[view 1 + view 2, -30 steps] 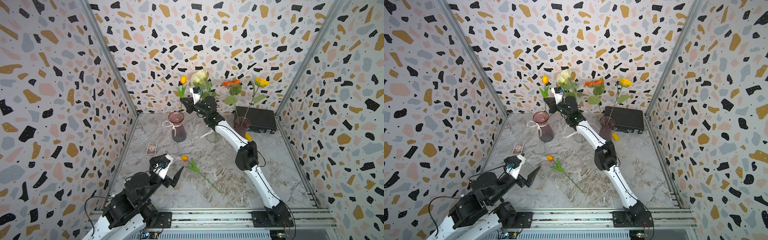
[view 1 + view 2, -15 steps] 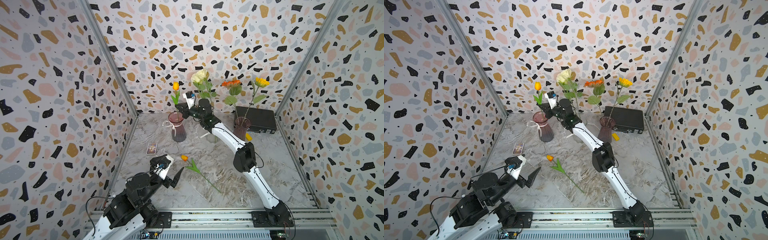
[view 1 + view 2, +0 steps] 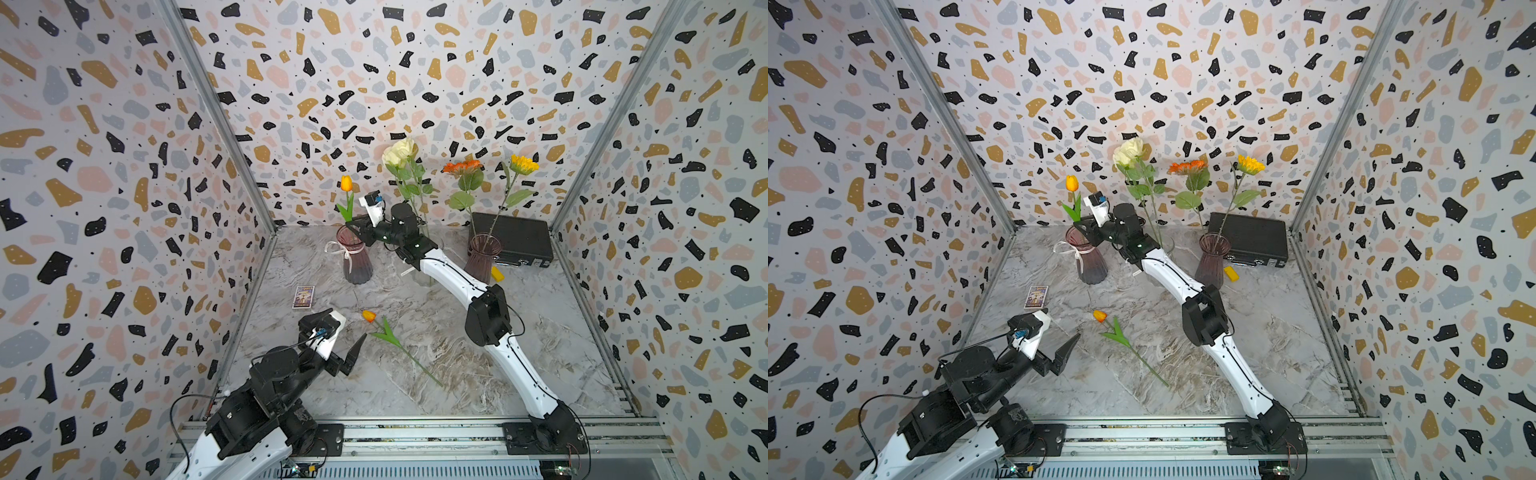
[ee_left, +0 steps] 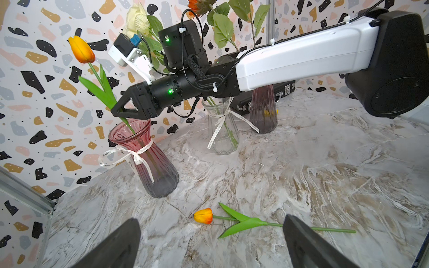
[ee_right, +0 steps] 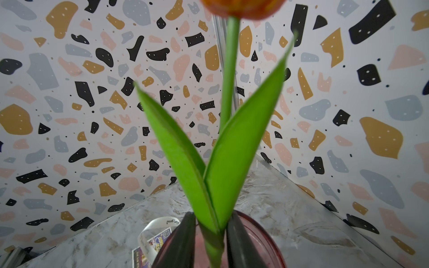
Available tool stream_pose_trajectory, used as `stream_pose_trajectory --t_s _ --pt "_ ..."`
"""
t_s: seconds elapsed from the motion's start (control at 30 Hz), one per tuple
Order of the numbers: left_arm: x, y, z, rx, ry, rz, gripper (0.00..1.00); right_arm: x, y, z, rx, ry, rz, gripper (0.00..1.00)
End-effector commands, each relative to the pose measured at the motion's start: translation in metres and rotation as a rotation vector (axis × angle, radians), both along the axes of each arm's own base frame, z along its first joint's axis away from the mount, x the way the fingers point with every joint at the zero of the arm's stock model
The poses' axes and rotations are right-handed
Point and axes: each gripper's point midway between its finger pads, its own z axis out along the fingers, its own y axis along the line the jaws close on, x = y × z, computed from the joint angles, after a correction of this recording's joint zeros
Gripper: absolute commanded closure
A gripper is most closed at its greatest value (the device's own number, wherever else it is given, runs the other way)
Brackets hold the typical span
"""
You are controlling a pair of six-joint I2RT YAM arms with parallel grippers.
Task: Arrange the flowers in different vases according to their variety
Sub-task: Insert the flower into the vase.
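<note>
An orange tulip [image 3: 346,183] [image 4: 81,50] stands with its stem inside the pink-red ribbed vase [image 3: 356,262] [image 4: 148,162]. My right gripper [image 4: 116,111] [image 5: 211,220] sits just above that vase's rim. Its jaws are slightly apart on either side of the stem, so it is open. Another orange tulip [image 3: 368,316] [image 4: 203,215] lies flat on the table. My left gripper [image 4: 211,243] hovers near it, open and empty. Cream roses [image 3: 399,151] stand in the clear vase [image 4: 222,134]. An orange daisy [image 3: 461,166] and a yellow daisy [image 3: 523,164] stand in the purple-brown vase [image 3: 482,257].
A black flat case [image 3: 515,237] lies at the back right behind the purple-brown vase, with a small yellow block [image 3: 496,274] beside it. A printed card [image 3: 304,297] lies on the marble table left of the lying tulip. Patterned walls close in on three sides.
My right gripper carried the tulip leftward from beside the roses to the pink-red vase, and its jaws have parted. The left arm and the lying tulip have not moved.
</note>
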Motion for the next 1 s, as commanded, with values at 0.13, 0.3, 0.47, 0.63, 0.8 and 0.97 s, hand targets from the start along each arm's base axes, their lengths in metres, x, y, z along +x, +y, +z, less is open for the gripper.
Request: stream_pose_trajectory --t_s 0.13,0.3,0.47,0.63,0.8,0.97 --pt "0.001 -0.001 0.010 -0.020 -0.034 -0.001 0.00 -0.010 -0.009 0.036 0.011 -0.041 0.003 0.60" --pt "-0.001 -0.001 0.014 -0.029 -0.034 -0.011 0.00 -0.014 -0.012 0.050 0.021 -0.051 0.009 0.56" --pt "-0.005 -0.001 0.017 -0.042 -0.032 -0.021 0.00 -0.022 -0.015 0.064 0.030 -0.060 0.019 0.56" --pt "-0.008 0.000 0.018 -0.053 -0.029 -0.027 0.00 -0.035 -0.020 0.083 0.037 -0.085 0.023 0.55" --pt "-0.011 0.003 0.019 -0.045 -0.020 -0.028 0.00 -0.046 -0.032 0.101 0.016 -0.109 -0.002 0.54" --pt "-0.014 0.009 0.024 -0.042 -0.025 -0.016 0.00 -0.070 -0.056 0.115 -0.023 -0.110 -0.023 0.53"
